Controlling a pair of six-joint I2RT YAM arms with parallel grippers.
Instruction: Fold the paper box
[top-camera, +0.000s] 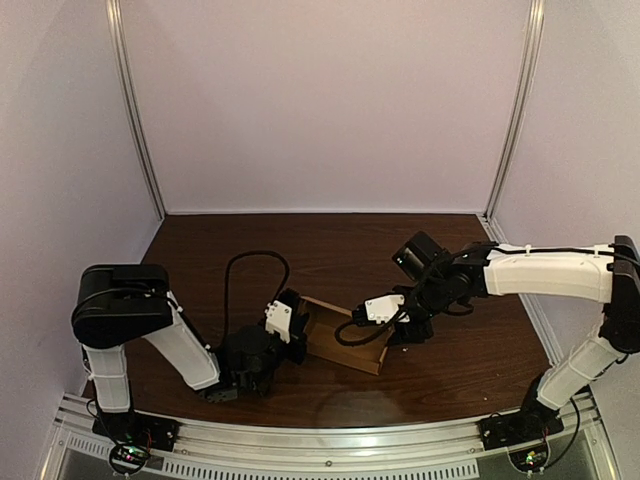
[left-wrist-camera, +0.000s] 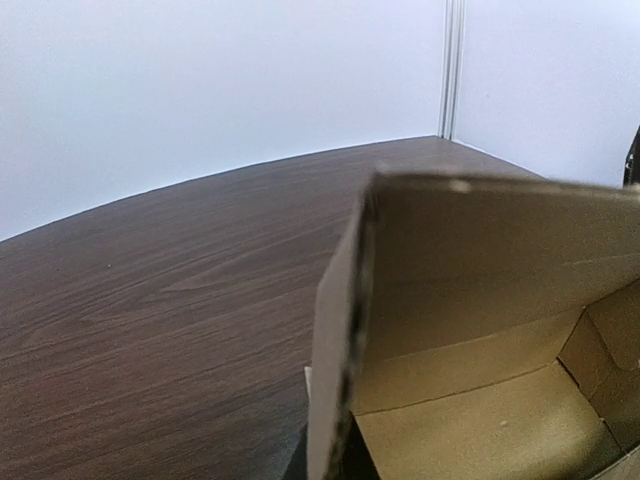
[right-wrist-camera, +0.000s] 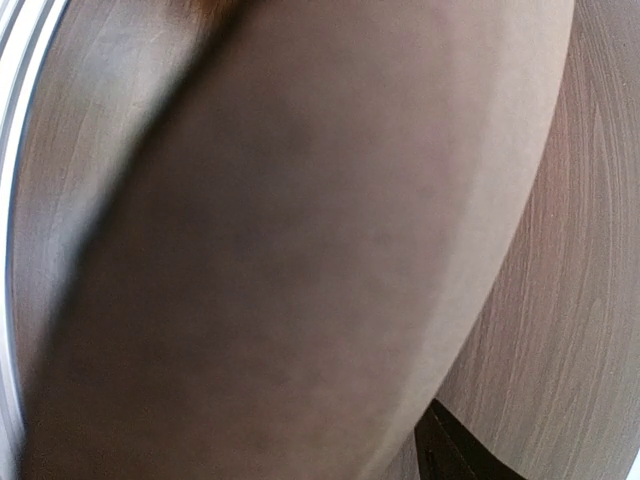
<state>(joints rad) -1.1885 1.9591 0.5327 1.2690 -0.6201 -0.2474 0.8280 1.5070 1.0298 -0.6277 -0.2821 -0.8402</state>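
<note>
The left end effector (top-camera: 296, 335) is at the 9 o'clock wall of the cardboard box (top-camera: 345, 352) and the right end effector (top-camera: 392, 325) at its 3 o'clock wall; can't tell whether either is clenched, fingers hidden. Box sits open-topped mid-surface (top-camera: 350, 250) between the arms. Probably light, thin and easily creased, so pinch walls near fold lines.

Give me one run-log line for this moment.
paper box: walls up, top open | left hand: at its left wall | right hand: at its right wall | grips: unclear

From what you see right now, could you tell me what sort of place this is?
Probably a lab robot cell: plain pale walls enclose a wood table, with a left arm and right arm mounted on a metal rail.
</note>
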